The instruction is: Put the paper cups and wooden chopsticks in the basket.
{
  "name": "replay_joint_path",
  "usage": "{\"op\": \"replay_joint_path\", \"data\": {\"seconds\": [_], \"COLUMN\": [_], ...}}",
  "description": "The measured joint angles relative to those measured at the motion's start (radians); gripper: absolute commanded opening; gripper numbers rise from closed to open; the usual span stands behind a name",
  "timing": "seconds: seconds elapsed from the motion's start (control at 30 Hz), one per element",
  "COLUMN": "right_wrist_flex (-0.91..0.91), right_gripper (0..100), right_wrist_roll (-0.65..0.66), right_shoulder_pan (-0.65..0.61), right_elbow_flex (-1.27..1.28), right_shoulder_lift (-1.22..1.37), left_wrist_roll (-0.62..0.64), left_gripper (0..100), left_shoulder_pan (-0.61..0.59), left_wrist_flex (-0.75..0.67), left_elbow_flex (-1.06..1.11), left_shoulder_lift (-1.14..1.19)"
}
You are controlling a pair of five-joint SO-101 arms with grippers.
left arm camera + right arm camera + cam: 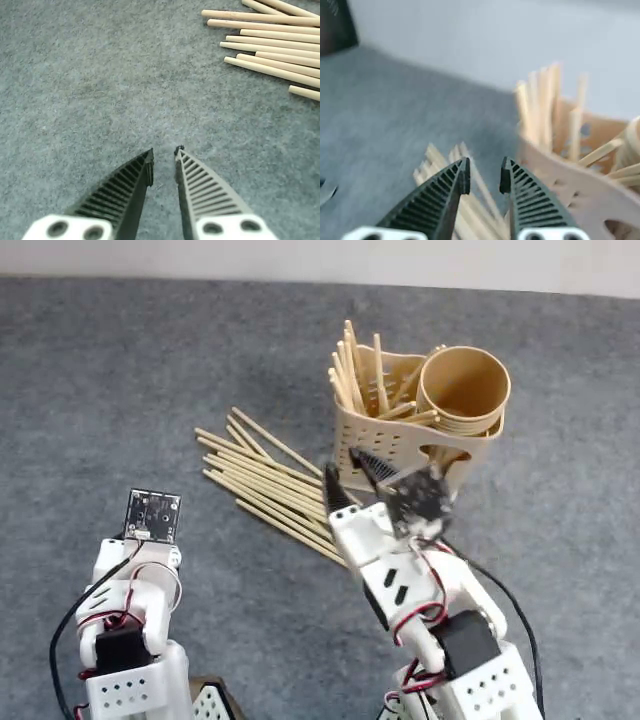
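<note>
Nearest the bases, the left gripper (164,154) hangs low over bare grey table (75,75), jaws a narrow gap apart and holding nothing, with the ends of the loose chopsticks (270,47) just ahead. The right gripper (483,174) sits farther out, above the same pile and close to the basket (400,435) wall, jaws likewise slightly apart and empty. Beyond it, the basket already holds upright chopsticks (358,370) and the stacked paper cups (465,390). The likely trouble is that the pile lies fanned and touching, so a pinch could catch one stick's end and scatter the rest. A swing near the wall could also knock the basket.
</note>
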Motion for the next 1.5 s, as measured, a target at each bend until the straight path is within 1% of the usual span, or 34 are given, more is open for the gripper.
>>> {"op": "replay_joint_path", "data": {"seconds": [0.13, 0.37, 0.5, 0.63, 0.83, 0.97, 1.33, 1.5], "right_wrist_flex": [0.048, 0.049, 0.049, 0.049, 0.048, 0.048, 0.048, 0.048], "right_gripper": [11.5, 11.5, 11.5, 11.5, 11.3, 11.3, 11.2, 11.1], "right_wrist_roll": [0.0, 0.003, 0.003, 0.006, 0.087, 0.095, 0.101, 0.103], "right_shoulder_pan": [-0.072, -0.137, -0.172, -0.176, -0.173, -0.173, -0.173, -0.173], "right_elbow_flex": [-0.052, -0.126, -0.173, -0.239, -0.336, -0.374, -0.388, -0.442], "right_shoulder_lift": [0.172, 0.529, 0.721, 0.884, 1.106, 1.189, 1.283, 1.355], "left_wrist_roll": [0.0, 0.0, 0.0, 0.0, 0.0, 0.0, 0.0, 0.0], "left_gripper": [9, 9, 9, 9, 9, 9, 9, 9], "left_shoulder_pan": [0.0, 0.0, 0.0, 0.0, 0.0, 0.0, 0.0, 0.0], "left_wrist_flex": [0.0, 0.0, 0.025, 0.031, 0.069, 0.075, 0.075, 0.081], "left_elbow_flex": [0.0, 0.0, 0.0, 0.0, 0.0, 0.0, 0.0, 0.0], "left_shoulder_lift": [0.0, 0.0, 0.0, 0.0, 0.0, 0.0, 0.0, 0.0]}}
